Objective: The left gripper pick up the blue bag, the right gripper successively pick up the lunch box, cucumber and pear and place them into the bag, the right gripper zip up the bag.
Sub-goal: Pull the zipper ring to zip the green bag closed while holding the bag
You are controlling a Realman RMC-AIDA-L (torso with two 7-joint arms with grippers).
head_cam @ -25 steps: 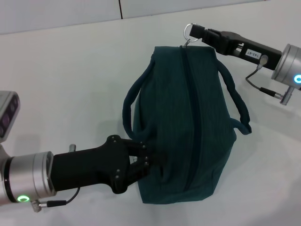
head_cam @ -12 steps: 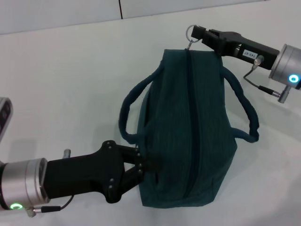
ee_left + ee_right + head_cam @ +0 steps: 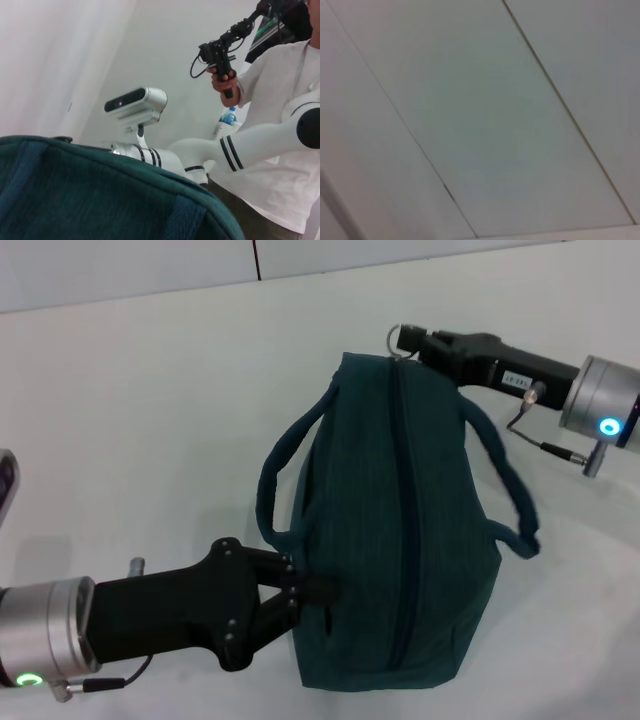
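Note:
The blue bag [image 3: 400, 530] lies across the middle of the white table, its long zipper [image 3: 405, 510] closed along the top. My left gripper [image 3: 305, 590] is shut on the fabric at the bag's near left side. My right gripper [image 3: 412, 340] sits at the bag's far end, shut on the metal ring pull [image 3: 396, 337]. One loop handle [image 3: 275, 480] arches to the left, the other [image 3: 510, 490] to the right. The left wrist view shows the bag's teal fabric [image 3: 100, 200] close up. The lunch box, cucumber and pear are out of view.
White table [image 3: 140, 410] surrounds the bag, with a wall seam at the back [image 3: 255, 260]. In the left wrist view the robot's right wrist camera [image 3: 135, 102] and a person in white [image 3: 280, 100] holding a handle show. The right wrist view shows only pale panels [image 3: 480, 120].
The right gripper and ring pull moved nearer and lower, bringing the bag's far end with them. The left arm slid back toward the lower left, still gripping the bag.

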